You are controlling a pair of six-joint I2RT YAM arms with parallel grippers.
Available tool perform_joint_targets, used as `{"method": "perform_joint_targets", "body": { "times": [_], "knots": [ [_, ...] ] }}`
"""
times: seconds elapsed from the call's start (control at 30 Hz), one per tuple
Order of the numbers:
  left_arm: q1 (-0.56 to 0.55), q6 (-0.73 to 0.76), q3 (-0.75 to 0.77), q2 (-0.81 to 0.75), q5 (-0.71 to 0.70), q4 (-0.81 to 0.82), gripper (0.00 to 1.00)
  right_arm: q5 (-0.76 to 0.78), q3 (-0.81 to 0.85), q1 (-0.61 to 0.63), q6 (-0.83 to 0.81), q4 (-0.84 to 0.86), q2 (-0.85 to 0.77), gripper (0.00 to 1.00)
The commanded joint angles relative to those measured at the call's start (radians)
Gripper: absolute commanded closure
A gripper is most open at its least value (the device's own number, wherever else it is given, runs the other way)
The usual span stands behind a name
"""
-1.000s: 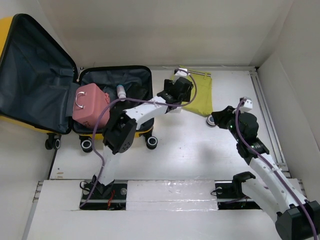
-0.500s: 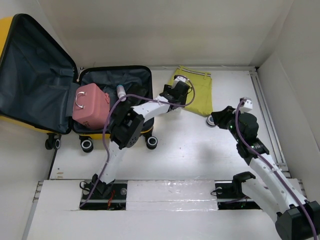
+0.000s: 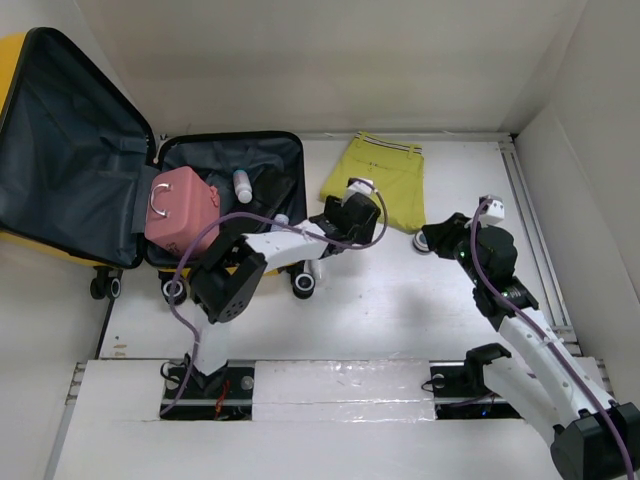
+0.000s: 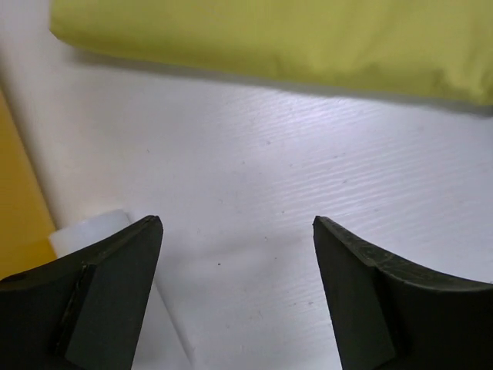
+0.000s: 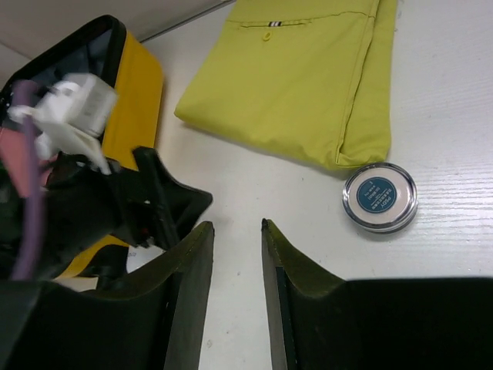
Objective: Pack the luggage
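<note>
The yellow suitcase lies open at the left, its dark-lined lid (image 3: 60, 150) propped up. The base (image 3: 270, 150) holds a pink case (image 3: 180, 212) and a small bottle (image 3: 242, 185). A folded yellow-green garment (image 3: 380, 180) lies flat on the table right of it, also in the left wrist view (image 4: 269, 38) and right wrist view (image 5: 300, 77). My left gripper (image 3: 338, 222) (image 4: 237, 223) is open and empty over bare table between suitcase and garment. My right gripper (image 3: 432, 238) (image 5: 237, 225) is slightly open and empty, beside a round blue-lidded tin (image 5: 379, 197).
The suitcase's yellow shell edge (image 4: 15, 193) and a white object (image 4: 92, 227) lie just left of my left fingers. Black spinner wheels (image 3: 303, 284) stick out at the suitcase's near side. White walls close the table at the back and right (image 3: 560, 150).
My left gripper has pulled back from the garment toward the near side. The garment now lies flat and uncovered. The right arm has not moved.
</note>
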Motion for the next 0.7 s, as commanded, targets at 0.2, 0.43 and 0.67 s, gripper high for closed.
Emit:
{"method": "perform_joint_targets", "body": {
  "times": [0.2,0.43,0.67],
  "knots": [
    [-0.009,-0.149,-0.131,-0.313,-0.200,-0.008,0.24,-0.012,0.003,-0.005,-0.003,0.049,-0.013,0.63],
    [-0.060,-0.233,-0.202,-0.286,-0.208,-0.106,0.35,-0.021,0.003,-0.005,-0.003,0.049,-0.023,0.63],
    [-0.078,-0.295,-0.182,-0.185,-0.243,-0.138,0.38,-0.021,0.003,-0.005,-0.003,0.049,-0.023,0.63]
  ]
}}
